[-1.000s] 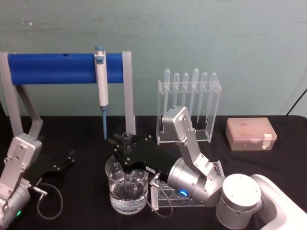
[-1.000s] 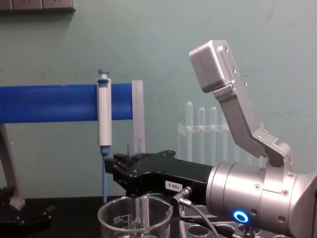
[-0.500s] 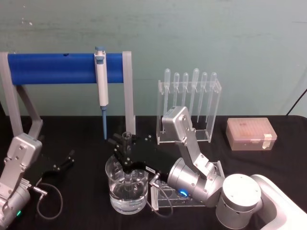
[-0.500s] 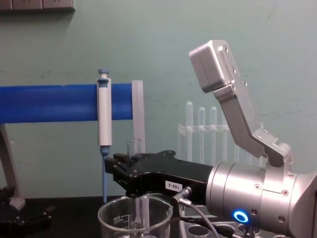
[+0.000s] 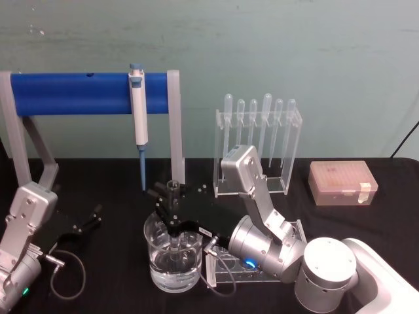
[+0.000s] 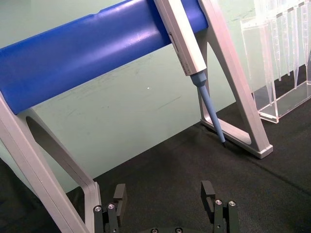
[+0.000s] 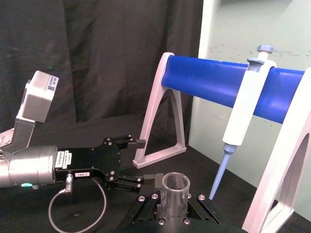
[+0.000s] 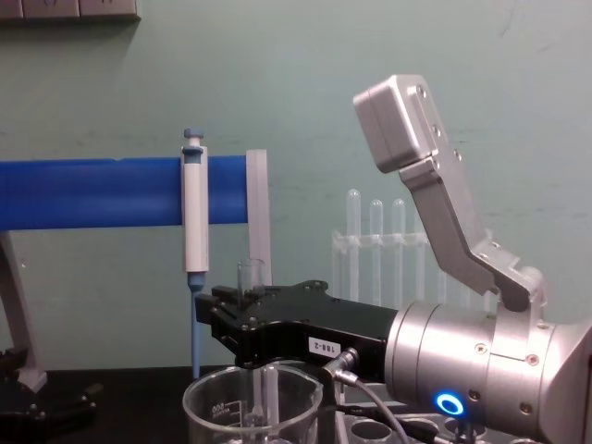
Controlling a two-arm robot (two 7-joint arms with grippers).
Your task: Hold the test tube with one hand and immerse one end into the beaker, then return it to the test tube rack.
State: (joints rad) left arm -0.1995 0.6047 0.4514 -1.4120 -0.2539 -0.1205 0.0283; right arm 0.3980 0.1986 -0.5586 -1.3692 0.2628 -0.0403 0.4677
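Observation:
The test tube (image 5: 173, 188) stands upright in my right gripper (image 5: 171, 210), which is shut on its upper part. Its lower end reaches down inside the beaker (image 5: 157, 267), which holds clear liquid. In the chest view the test tube (image 8: 250, 275) rises above the right gripper (image 8: 242, 326) and runs down into the beaker (image 8: 205, 413). The right wrist view looks onto the tube's open rim (image 7: 175, 186), held between the jaws. My left gripper (image 5: 86, 221) rests open on the table to the left, apart from the beaker; its fingers (image 6: 119, 194) are spread with nothing between them.
A blue-and-white pipettor (image 5: 139, 118) hangs from a blue bar stand (image 5: 72, 93) behind the beaker. An acrylic rack (image 5: 260, 147) of pipettes stands at the back right, and a tip box (image 5: 342, 182) sits farther right. A low clear rack (image 5: 219, 271) lies beside the beaker.

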